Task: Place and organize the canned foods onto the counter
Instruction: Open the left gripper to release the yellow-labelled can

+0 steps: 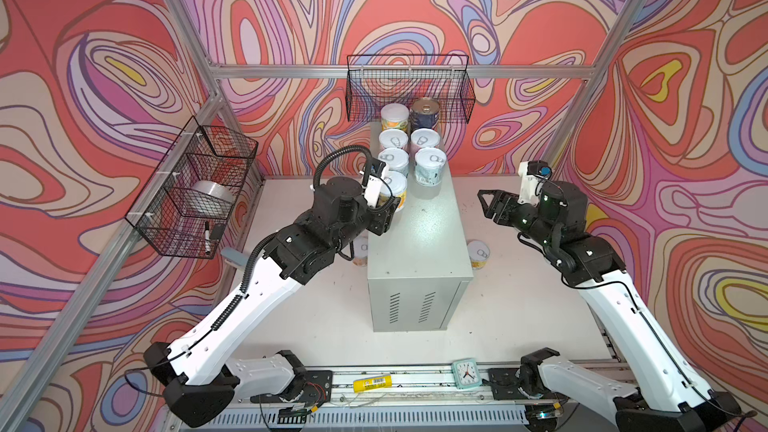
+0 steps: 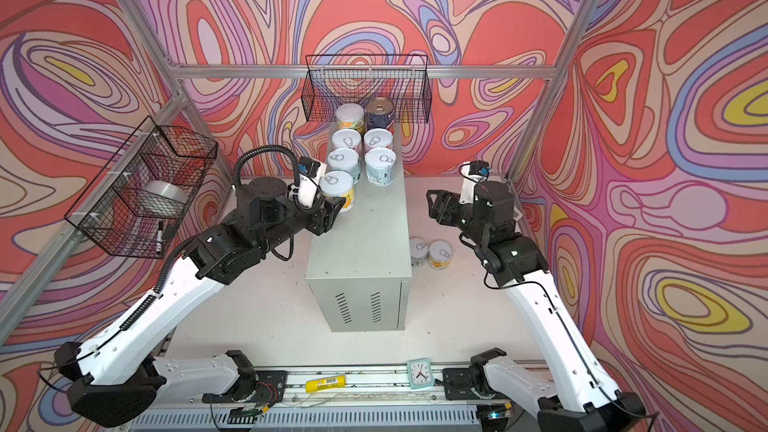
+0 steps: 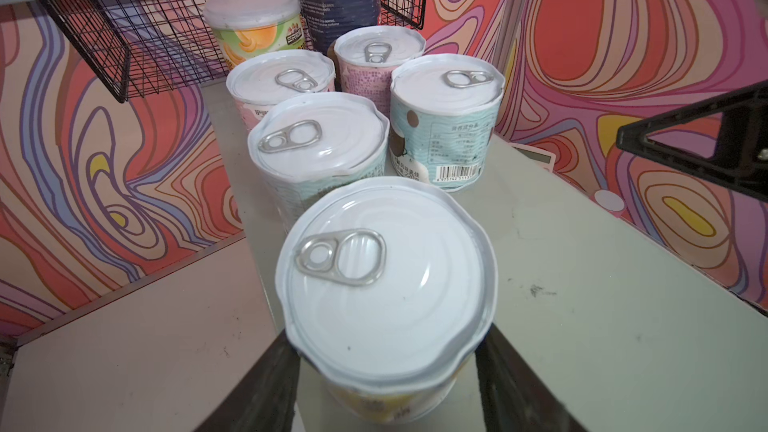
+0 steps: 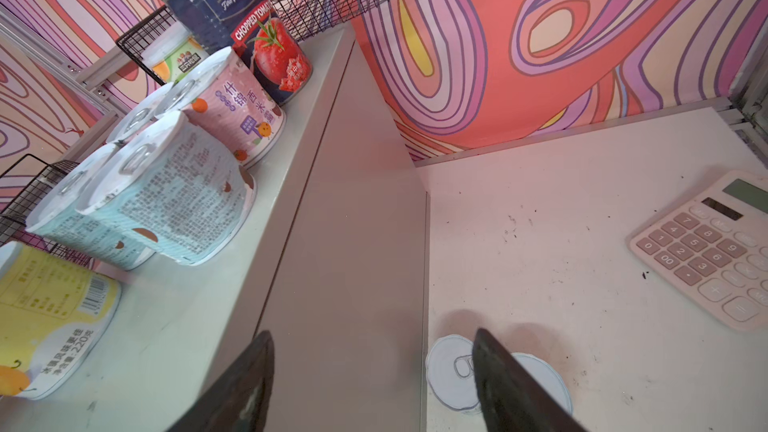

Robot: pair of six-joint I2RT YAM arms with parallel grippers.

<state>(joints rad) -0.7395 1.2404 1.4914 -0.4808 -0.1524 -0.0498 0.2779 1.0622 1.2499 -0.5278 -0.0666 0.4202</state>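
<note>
On the grey counter (image 1: 419, 243) several canned foods stand in two rows, among them a navy tin (image 1: 424, 114) and a white-lidded one (image 1: 394, 116) at the back. Nearest in the left row is a yellow-labelled can (image 3: 386, 284), upright on the counter top. My left gripper (image 3: 388, 334) is shut on its sides, just under the lid. Two more cans (image 2: 419, 250) (image 2: 440, 253) stand on the table right of the counter. Above them my right gripper (image 4: 372, 334) hangs open and empty. A further can (image 1: 360, 250) stands left of the counter, half hidden by my left arm.
A black wire basket (image 1: 409, 89) hangs on the back wall just over the rear cans. A second basket (image 1: 195, 189) on the left wall holds a tape roll (image 1: 210, 197). A calculator (image 4: 715, 247) lies at the table's far right. A clock (image 1: 465, 372) and a yellow tube (image 1: 372, 382) lie on the front rail.
</note>
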